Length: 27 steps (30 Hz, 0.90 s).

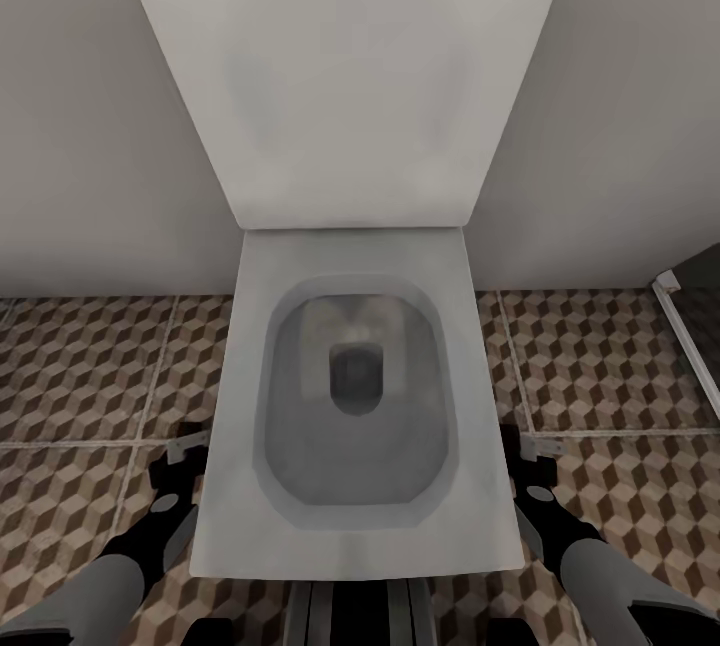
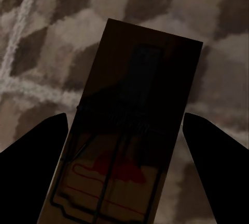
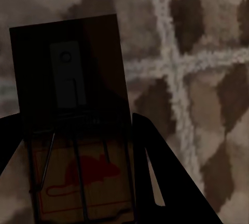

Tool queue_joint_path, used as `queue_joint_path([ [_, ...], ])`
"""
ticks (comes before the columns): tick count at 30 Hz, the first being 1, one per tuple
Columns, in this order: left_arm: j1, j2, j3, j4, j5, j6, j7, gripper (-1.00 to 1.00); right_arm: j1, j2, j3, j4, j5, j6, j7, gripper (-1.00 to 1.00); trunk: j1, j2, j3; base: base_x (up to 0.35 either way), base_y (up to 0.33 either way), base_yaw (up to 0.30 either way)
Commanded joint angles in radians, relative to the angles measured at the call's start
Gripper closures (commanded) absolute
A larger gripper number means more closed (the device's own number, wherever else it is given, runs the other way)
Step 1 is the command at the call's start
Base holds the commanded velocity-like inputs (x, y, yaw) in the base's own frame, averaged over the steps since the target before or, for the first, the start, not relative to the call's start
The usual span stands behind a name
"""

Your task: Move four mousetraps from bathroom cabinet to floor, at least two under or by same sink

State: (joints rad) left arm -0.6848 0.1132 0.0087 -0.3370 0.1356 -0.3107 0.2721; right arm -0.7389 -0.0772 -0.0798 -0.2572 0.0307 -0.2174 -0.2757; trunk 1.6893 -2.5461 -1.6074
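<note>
Two mousetraps, one per arm. Left gripper [image 2: 124, 146] jaws clamp the left mousetrap [image 2: 129, 130] over the bathroom floor [image 1: 80, 366]; right gripper [image 3: 78, 151] jaws clamp the right mousetrap [image 3: 72, 115] near a grout cross. Toilet [image 1: 350, 396] sits btwn the arms, against the far wall.

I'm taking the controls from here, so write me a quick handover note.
Left gripper: shut on a mousetrap.
Right gripper: shut on a second mousetrap.
Both arms hang low beside the toilet, over the bathroom floor.
Done: two traps picked up.
Left: set both on the floor by a sink; no other traps, cabinet or sink in sight here.
</note>
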Motion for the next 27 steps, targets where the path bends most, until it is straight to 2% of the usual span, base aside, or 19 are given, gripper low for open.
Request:
queue_joint_path([
  [1, 0.0, -0.001, -0.001, 0.001, 0.009, -0.004, -0.001, 1.0, 0.0, 0.001, -0.007, 0.001, 0.0, -0.006, 0.003, 1.0, 0.0, 0.0, 0.0, 0.0, 0.0, 0.0],
  [14, 0.0, -0.006, 0.0, 0.004, 0.007, -0.004, 0.0, 1.0, 0.0, 0.001, -0.008, 0.001, -0.006, -0.004, 0.003, 1.0, 0.0, 0.0, 0.0, 0.0, 0.0, 0.0],
  [21, 0.0, -0.006, 0.0, 0.004, 0.007, -0.004, 0.0, 1.0, 0.0, 0.001, -0.007, -0.009, -0.004, -0.012, 0.002, 1.0, 0.003, -0.002, -0.028, 0.0, 0.0, 0.0],
  [27, 0.0, -0.006, 0.0, 0.002, 0.007, -0.004, 0.001, 1.0, 0.0, 0.001, -0.008, -0.015, -0.007, -0.019, 0.001, 1.0, 0.003, -0.002, -0.028, 0.0, 0.0, 0.0],
])
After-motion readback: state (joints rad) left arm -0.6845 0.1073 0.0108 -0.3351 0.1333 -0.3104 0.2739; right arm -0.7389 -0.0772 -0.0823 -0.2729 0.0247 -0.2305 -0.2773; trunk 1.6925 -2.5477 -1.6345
